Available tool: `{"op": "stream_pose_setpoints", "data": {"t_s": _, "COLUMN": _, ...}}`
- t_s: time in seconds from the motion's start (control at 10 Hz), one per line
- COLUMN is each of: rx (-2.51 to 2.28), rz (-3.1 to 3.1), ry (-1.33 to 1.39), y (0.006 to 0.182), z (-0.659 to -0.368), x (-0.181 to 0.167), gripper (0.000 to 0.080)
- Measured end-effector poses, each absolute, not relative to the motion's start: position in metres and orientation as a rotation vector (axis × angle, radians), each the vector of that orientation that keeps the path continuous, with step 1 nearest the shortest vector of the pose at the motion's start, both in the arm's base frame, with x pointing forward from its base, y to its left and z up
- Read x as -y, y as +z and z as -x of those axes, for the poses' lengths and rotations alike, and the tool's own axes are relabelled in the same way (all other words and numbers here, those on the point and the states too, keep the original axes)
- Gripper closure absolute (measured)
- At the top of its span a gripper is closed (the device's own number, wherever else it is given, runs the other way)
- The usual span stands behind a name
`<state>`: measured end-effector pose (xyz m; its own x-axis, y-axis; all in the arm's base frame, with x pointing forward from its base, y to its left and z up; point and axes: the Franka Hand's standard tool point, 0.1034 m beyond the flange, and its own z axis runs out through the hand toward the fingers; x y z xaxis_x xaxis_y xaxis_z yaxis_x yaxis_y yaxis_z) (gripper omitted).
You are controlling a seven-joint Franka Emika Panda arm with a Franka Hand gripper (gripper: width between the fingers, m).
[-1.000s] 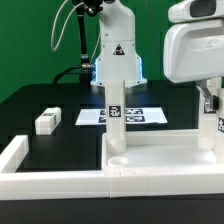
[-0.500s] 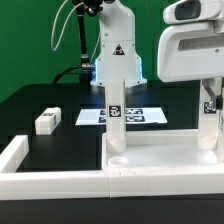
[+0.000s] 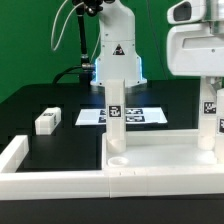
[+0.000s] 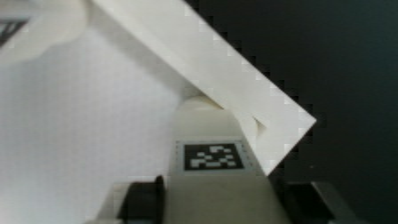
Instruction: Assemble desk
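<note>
The tabletop (image 3: 160, 152) lies flat on the black table (image 3: 55, 95), rim upward, in the near part of the scene toward the exterior view's right. It sits just inside the long low border wall (image 3: 50, 182), which runs along the near edge and turns up at the exterior view's left end. A round hole is visible in the tabletop's near corner beside the first leg.

One leg (image 3: 116, 117) stands upright in the tabletop's corner at the middle of the exterior view, with a tag on its face. A second leg (image 3: 210, 112) stands upright at the exterior view's right edge, directly below the arm's white housing, also tagged. A third leg (image 3: 47, 121) lies on its side on the table, well apart from the tabletop, toward the exterior view's left.

The marker board (image 3: 128, 117) lies flat on the table behind the upright middle leg, in front of the arm's base (image 3: 117, 60).

In the wrist view, the gripper (image 4: 228, 198) has its two dark fingers (image 4: 146, 200) on either side of the tagged leg (image 4: 221, 148), with the tabletop's rim (image 4: 205, 60) running diagonally beyond it. The jaws stand apart around the leg; whether the pads press on it cannot be told.
</note>
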<state>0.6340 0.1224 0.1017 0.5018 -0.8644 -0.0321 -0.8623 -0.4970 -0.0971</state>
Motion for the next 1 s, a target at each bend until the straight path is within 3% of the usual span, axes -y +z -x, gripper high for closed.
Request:
{"op": "stream_pose_setpoints", "data": {"t_s": 0.4, "rx": -2.135, "rz": 2.092, "ry": 0.018, "y": 0.102, "z": -0.639, "x": -0.127, "gripper": 0.0505}}
{"op": "stream_pose_setpoints", "data": {"t_s": 1.0, "rx": -2.45, "rz": 1.692, "ry": 0.07, "y": 0.101, "z": -0.644, "x": -0.112, "gripper": 0.0505}}
